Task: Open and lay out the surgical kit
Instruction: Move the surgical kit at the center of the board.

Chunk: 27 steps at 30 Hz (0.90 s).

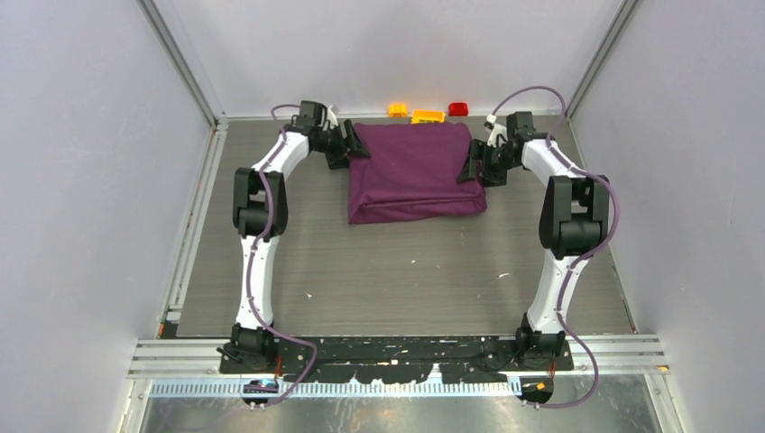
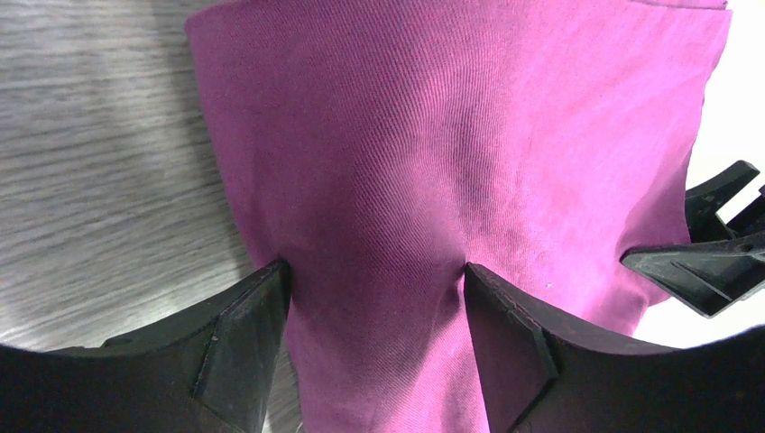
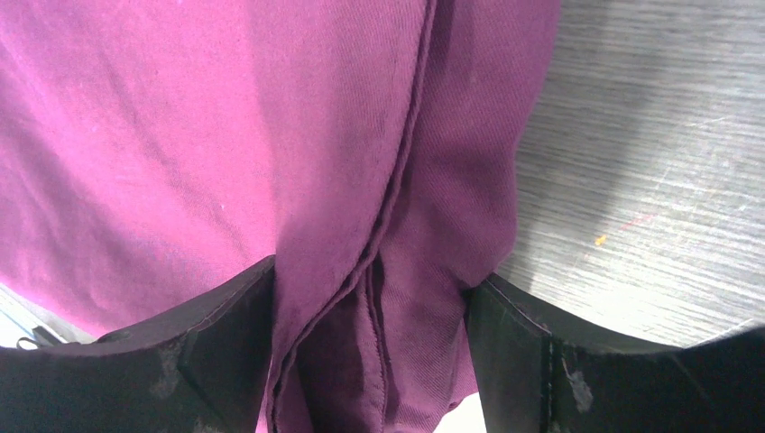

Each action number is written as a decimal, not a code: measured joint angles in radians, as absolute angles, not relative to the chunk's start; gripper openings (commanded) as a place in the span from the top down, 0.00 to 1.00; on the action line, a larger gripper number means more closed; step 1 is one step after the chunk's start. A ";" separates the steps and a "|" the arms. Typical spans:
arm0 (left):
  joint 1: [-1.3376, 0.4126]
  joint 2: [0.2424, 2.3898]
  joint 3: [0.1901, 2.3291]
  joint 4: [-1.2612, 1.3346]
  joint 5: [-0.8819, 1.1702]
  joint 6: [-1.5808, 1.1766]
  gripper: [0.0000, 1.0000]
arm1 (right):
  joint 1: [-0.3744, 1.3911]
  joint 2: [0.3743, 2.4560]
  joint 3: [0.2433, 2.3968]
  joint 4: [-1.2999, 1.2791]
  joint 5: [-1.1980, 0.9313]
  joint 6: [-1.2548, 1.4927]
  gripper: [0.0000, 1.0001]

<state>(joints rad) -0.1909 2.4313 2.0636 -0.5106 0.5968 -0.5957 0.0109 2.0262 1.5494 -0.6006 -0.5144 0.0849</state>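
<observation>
Straddling cloth (image 1: 413,171) ends | cloth: folded bundle, far-middle of table (image 1: 406,271), long axis left-right | left jaws at left end, right jaws at right end, equally near | both wide, cloth fills gaps; clamped or not, cannot tell

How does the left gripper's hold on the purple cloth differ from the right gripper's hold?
The left gripper holds a smooth stretch of the cloth; the right gripper holds folded layers with a hem. The left gripper sits near the cloth's far left corner; the right gripper about halfway along its right edge. Both are closed on the cloth, squeezing it from two sides.
</observation>
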 measured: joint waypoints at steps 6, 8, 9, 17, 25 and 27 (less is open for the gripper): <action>-0.191 2.451 2.094 -0.504 0.597 -0.604 0.28 | 0.009 2.065 1.604 -0.624 -0.514 0.097 0.25; -0.190 2.451 2.094 -0.502 0.596 -0.604 0.28 | 0.009 2.073 1.615 -0.627 -0.514 0.102 0.25; -0.189 2.451 2.094 -0.502 0.597 -0.604 0.28 | 0.010 2.077 1.618 -0.628 -0.514 0.104 0.25; -0.175 2.451 2.094 -0.496 0.600 -0.603 0.27 | 0.033 2.108 1.663 -0.637 -0.494 0.110 0.25; -0.155 2.452 2.105 -0.492 0.591 -0.594 0.24 | 0.065 2.121 1.682 -0.630 -0.484 0.113 0.25; -0.155 2.455 2.113 -0.493 0.585 -0.591 0.23 | 0.068 2.121 1.683 -0.630 -0.483 0.113 0.25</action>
<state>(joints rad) -0.1551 2.4554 2.1132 -0.4927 0.5846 -0.5915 0.0681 2.1212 1.6829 -0.6300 -0.4831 0.1135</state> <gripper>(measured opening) 0.759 0.753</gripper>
